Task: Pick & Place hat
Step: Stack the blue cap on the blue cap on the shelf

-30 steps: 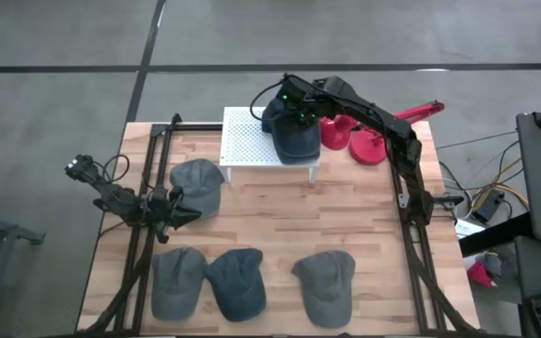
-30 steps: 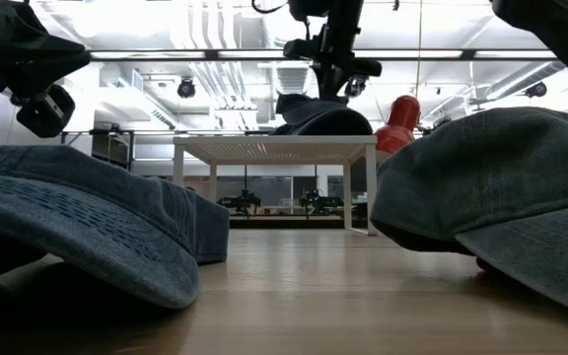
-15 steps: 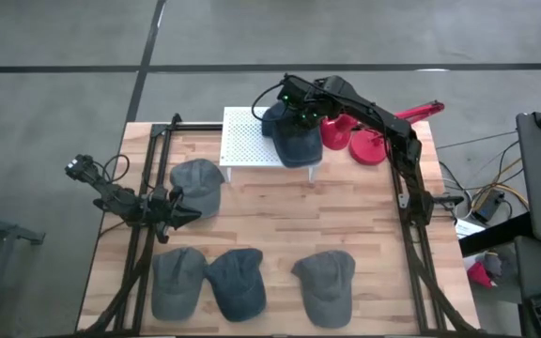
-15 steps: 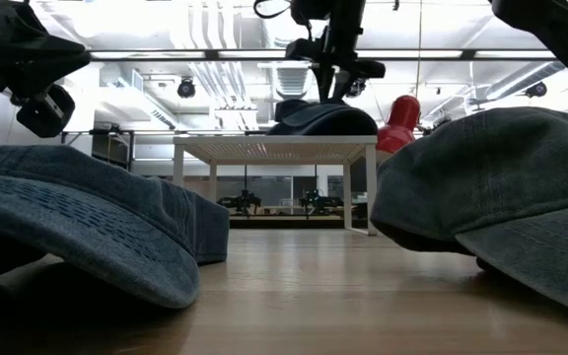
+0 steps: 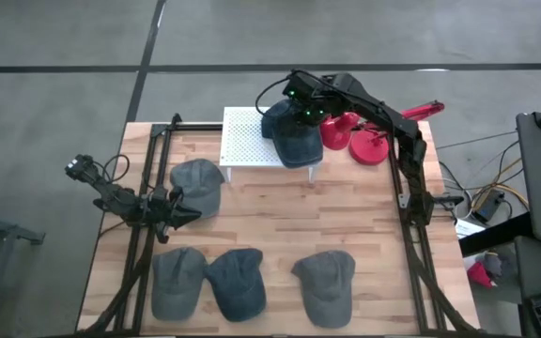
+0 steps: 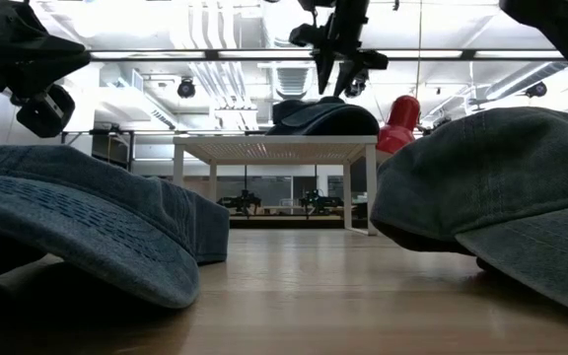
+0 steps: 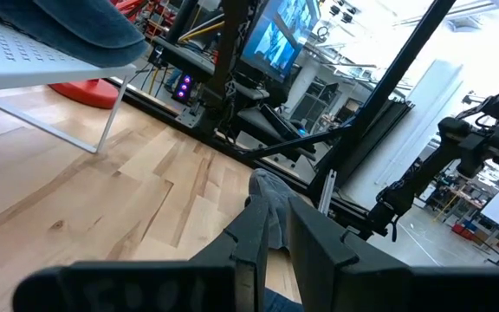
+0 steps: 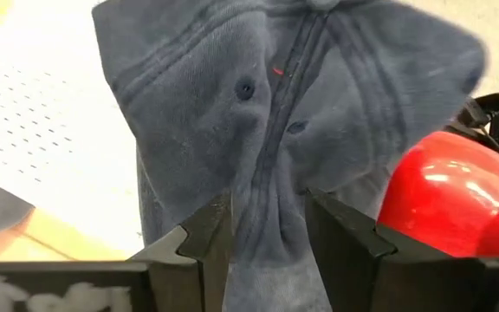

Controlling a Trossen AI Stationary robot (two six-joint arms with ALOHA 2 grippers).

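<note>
A dark blue denim hat [image 5: 296,143] lies on the right part of a white perforated stand [image 5: 245,141] at the table's far edge, its brim overhanging the stand's near edge. In the low view the hat [image 6: 323,118] rests on the stand top [image 6: 274,148]. My right gripper [image 5: 295,111] is part open at the hat's crown [image 8: 267,130], with its fingers [image 6: 338,84] close to the cloth. My left gripper [image 5: 191,214] waits shut at the table's left side, beside another hat [image 5: 198,183].
Three more denim hats lie along the near edge [image 5: 177,280] [image 5: 238,282] [image 5: 327,282]. A red stand-like object [image 5: 355,139] sits right of the white stand, close to the right gripper. Bare wood shows in the table's middle.
My right gripper has opened and let go of the hat's crown. The hat has stayed on the stand and settled flatter. The left arm has kept still.
</note>
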